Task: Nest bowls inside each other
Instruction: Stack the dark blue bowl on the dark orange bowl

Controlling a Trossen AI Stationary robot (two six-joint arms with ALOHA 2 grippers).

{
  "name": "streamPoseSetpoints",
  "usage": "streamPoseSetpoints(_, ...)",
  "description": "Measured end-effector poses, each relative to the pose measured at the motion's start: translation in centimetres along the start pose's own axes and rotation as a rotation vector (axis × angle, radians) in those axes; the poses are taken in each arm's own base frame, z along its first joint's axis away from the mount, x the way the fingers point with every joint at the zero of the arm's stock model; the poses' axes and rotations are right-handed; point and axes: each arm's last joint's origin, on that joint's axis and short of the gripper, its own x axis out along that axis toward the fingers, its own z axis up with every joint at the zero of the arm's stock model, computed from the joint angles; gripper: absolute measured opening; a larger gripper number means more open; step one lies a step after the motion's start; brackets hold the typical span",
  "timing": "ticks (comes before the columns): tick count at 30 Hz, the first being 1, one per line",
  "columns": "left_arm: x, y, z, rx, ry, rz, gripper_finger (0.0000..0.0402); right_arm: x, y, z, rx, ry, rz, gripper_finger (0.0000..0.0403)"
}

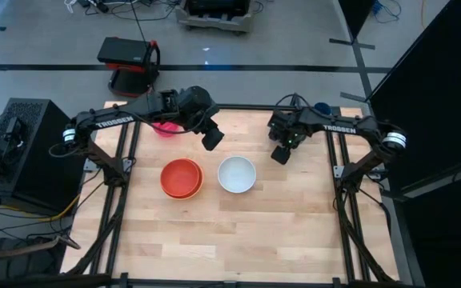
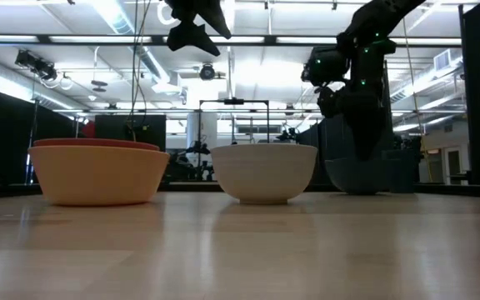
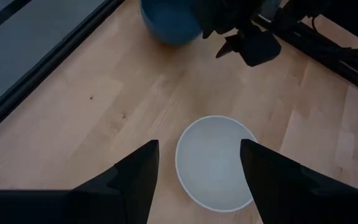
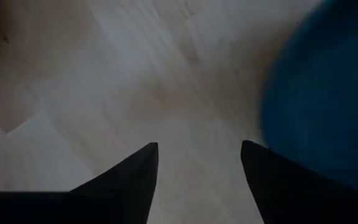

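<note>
Left gripper (image 1: 212, 138): upper middle of the high view, above the surface (image 1: 278, 224), jaws spread, holding nothing.
Right gripper (image 1: 279, 154): right of centre, jaws spread and empty, beside the teal-blue bowl (image 3: 166, 22).
Orange bowl (image 1: 184, 181): centre left, red bowl (image 1: 178, 174) nested in it.
White bowl (image 1: 237, 174): centre, alone.
Pink bowl (image 1: 165, 128): upper left, partly under the left arm.

Light wooden table (image 1: 238, 232) carrying four bowl groups.

Near the middle, an orange bowl (image 1: 181, 180) with a red bowl (image 1: 184, 171) nested inside it sits left of a white bowl (image 1: 237, 174), the two close but apart. A pink bowl (image 1: 164, 128) rests at the far left edge; a teal-blue bowl (image 3: 166, 22) stands toward the far right.
</note>
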Motion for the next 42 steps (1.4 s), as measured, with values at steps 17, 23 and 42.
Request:
streamPoseSetpoints(17,0.0,0.0,0.0,0.011,0.000,0.000,0.0214,-2.9,-0.5,0.7,-0.029,-0.114,-0.055,0.0229)
streamPoseSetpoints(23,0.0,0.0,0.0,0.010,0.000,0.000,0.0214,-2.2,-2.3,0.8,-0.015,-0.076,-0.092,0.0229)
streamPoseSetpoints(42,0.0,0.1,-0.1,0.009,0.015,0.005,0.0214,2.3,-3.7,1.9,-0.047,0.082,-0.078,0.0229)
